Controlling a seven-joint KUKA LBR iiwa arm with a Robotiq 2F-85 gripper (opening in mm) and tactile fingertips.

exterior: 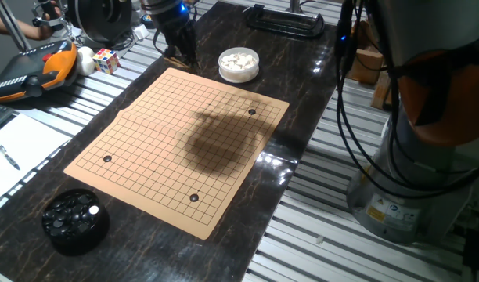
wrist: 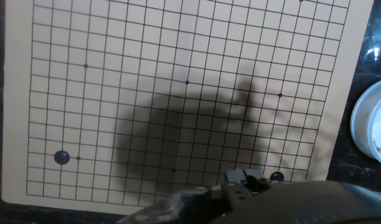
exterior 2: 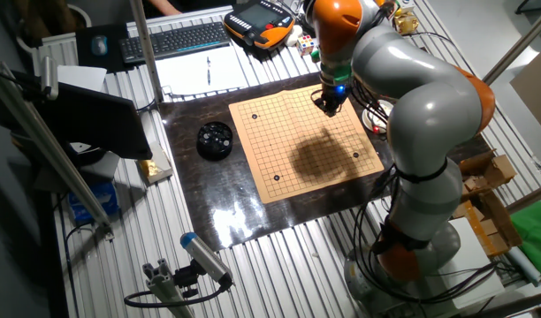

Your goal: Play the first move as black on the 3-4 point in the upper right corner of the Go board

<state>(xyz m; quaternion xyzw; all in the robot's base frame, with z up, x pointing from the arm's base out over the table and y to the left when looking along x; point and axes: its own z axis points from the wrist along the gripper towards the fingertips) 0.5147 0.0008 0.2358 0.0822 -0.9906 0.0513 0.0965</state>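
The arm's dark two-finger gripper (exterior: 179, 52) hangs high above the tan Go board, fingers' spread untellable; a glossy black stone (exterior: 252, 111) sits near the far-right corner; likely placed; next, retreat.
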